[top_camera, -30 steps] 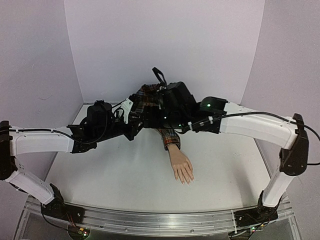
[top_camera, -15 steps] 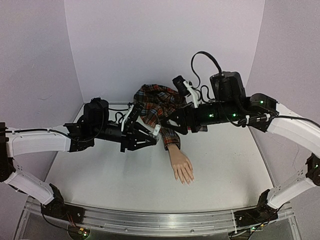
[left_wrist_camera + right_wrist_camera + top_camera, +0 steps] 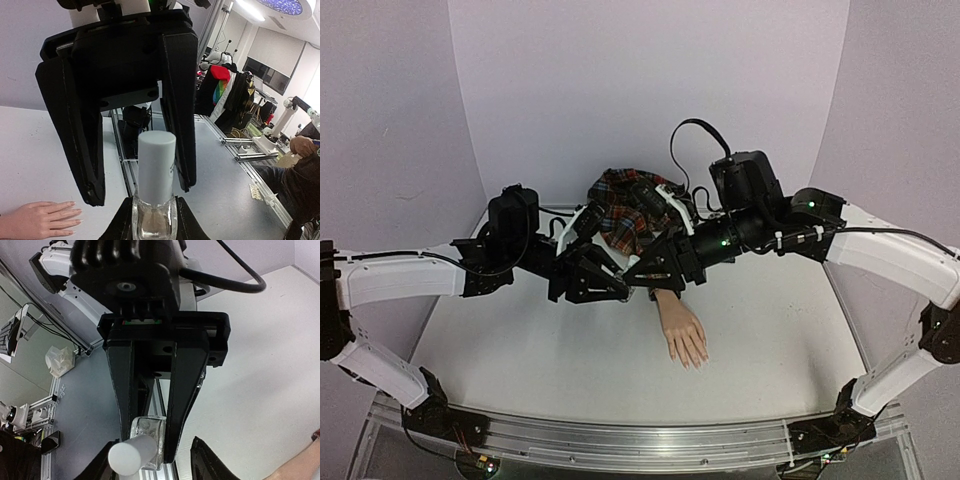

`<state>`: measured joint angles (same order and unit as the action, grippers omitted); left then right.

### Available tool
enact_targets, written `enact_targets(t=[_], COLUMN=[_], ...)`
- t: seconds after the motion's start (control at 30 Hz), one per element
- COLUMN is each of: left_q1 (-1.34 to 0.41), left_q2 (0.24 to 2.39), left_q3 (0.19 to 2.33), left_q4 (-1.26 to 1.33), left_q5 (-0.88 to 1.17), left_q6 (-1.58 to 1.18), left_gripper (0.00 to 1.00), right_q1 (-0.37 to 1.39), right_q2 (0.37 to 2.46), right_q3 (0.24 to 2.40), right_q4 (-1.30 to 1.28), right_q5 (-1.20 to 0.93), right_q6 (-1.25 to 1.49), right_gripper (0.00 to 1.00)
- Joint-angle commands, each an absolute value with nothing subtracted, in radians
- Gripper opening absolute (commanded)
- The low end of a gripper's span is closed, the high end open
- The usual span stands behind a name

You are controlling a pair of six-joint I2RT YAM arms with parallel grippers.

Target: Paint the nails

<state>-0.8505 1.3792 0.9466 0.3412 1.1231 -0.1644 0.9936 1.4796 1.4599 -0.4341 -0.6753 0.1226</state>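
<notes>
The pale mannequin hand [image 3: 682, 335] lies palm down on the table, coming out of a red-blue plaid sleeve [image 3: 625, 210]. Its nails [image 3: 696, 361] point toward the near edge; they also show in the left wrist view [image 3: 75, 213]. My left gripper [image 3: 154, 222] is shut on a small clear glass bottle [image 3: 154, 220] with a white cap [image 3: 156, 162], held in the air. My right gripper [image 3: 150, 467] is open and faces the left one, its fingers on either side of the cap [image 3: 131, 454], apart from it. In the top view both grippers [image 3: 625, 280] meet above the sleeve's cuff.
The white table [image 3: 520, 350] is walled by pale lilac panels at the back and sides. The bunched sleeve fills the back middle. An aluminium rail [image 3: 640, 445] runs along the near edge, with the arm bases on it.
The right arm swung out to the right, then back down to the left. Its open gripper now faces the left gripper and straddles the bottle's cap. The left gripper shifted slightly.
</notes>
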Motion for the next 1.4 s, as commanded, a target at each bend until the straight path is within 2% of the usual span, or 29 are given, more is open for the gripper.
enact_targets(t=[0.0, 0.17, 0.3, 0.4, 0.47, 0.5, 0.63, 0.77, 0.83, 0.9, 0.97, 1.07, 1.23, 1.3, 1.37], left_q1=[-0.846, -0.845, -0.846, -0.845, -0.841, -0.838, -0.830, -0.830, -0.830, -0.835, -0.846, -0.858, -0.865, -0.865, -0.866], left_q2=[1.379, 1.387, 1.388, 1.385, 1.372, 1.363, 1.313, 1.290, 1.297, 1.337, 1.393, 1.423, 1.391, 1.368, 1.335], left_q3=[0.999, 0.998, 0.999, 0.998, 0.994, 0.987, 0.950, 0.919, 0.904, 0.930, 0.980, 1.027, 0.982, 0.949, 0.908], left_q4=[0.390, 0.387, 0.384, 0.383, 0.384, 0.388, 0.430, 0.464, 0.505, 0.513, 0.476, 0.438, 0.408, 0.407, 0.418], left_q5=[1.161, 1.164, 1.157, 1.123, 1.052, 1.001, 0.730, 0.341, 0.192, 0.046, -0.047, -0.063, -0.014, 0.052, 0.139], left_q6=[-0.181, -0.183, -0.183, -0.183, -0.184, -0.187, -0.195, -0.163, -0.146, -0.102, -0.061, -0.043, -0.029, -0.030, -0.029], left_gripper=[0.00, 0.00, 0.00, 0.00, 0.00, 0.00, 0.00, 0.00, 0.00, 0.00, 0.00, 0.00, 0.00, 0.00, 0.00], right_q1=[0.995, 0.996, 0.995, 0.996, 1.003, 1.008, 1.025, 1.066, 1.091, 1.112, 1.141, 1.163, 1.161, 1.155, 1.142], right_q2=[1.501, 1.514, 1.516, 1.518, 1.519, 1.518, 1.534, 1.602, 1.675, 1.777, 1.889, 1.955, 1.890, 1.859, 1.817], right_q3=[1.533, 1.542, 1.537, 1.526, 1.515, 1.506, 1.440, 1.416, 1.466, 1.571, 1.708, 1.821, 1.824, 1.824, 1.815], right_q4=[-0.376, -0.368, -0.367, -0.363, -0.355, -0.349, -0.276, -0.199, -0.219, -0.365, -0.480, -0.542, -0.535, -0.528, -0.526], right_q5=[-0.747, -0.757, -0.762, -0.767, -0.760, -0.730, -0.571, -0.321, -0.110, 0.151, 0.269, 0.355, 0.358, 0.320, 0.279], right_q6=[0.109, 0.113, 0.118, 0.120, 0.126, 0.129, 0.218, 0.379, 0.494, 0.671, 0.742, 0.746, 0.684, 0.645, 0.595], right_gripper=[0.43, 0.40, 0.30, 0.18, 0.04, 0.00, 0.00, 0.00, 0.00, 0.00, 0.00, 0.00, 0.01, 0.14, 0.34])
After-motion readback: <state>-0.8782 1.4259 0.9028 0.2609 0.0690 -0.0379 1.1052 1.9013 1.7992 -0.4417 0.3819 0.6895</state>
